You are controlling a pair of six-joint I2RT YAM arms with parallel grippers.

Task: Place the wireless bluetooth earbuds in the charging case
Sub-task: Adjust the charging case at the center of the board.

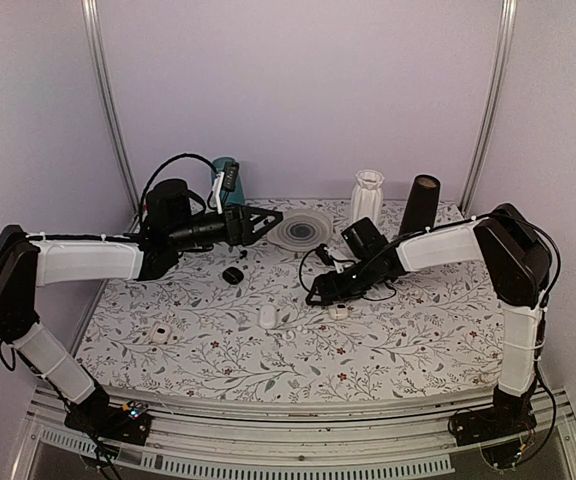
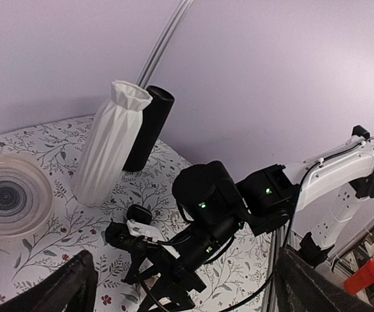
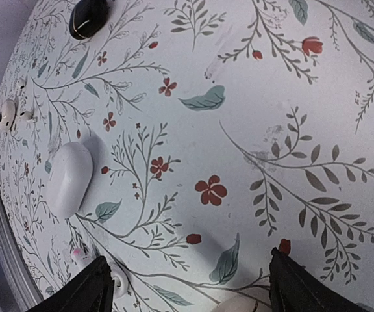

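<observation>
My right gripper [image 3: 197, 294] hangs open low over the floral table, nothing between its fingers. A white earbud [image 3: 119, 284] lies right beside its left finger, and a second one with a pink tip [image 3: 77, 253] sits just beyond. The rim of a white charging case [image 3: 239, 304] peeks in at the bottom edge; from above this case [image 1: 339, 311] lies under the right gripper [image 1: 316, 292]. A closed white case [image 3: 69, 179] [image 1: 267, 316] lies to the left. My left gripper [image 1: 263, 222] [image 2: 187, 299] is open and empty, raised near the back.
A black case [image 1: 232, 274] [image 3: 87, 16] lies mid-table. Another open white case [image 1: 161, 334] [image 3: 8, 114] with buds beside it sits front left. A clear ribbed plate [image 1: 303, 230], a white vase [image 1: 368, 195], a black cylinder [image 1: 419, 205] and a teal object [image 1: 226, 178] stand at the back.
</observation>
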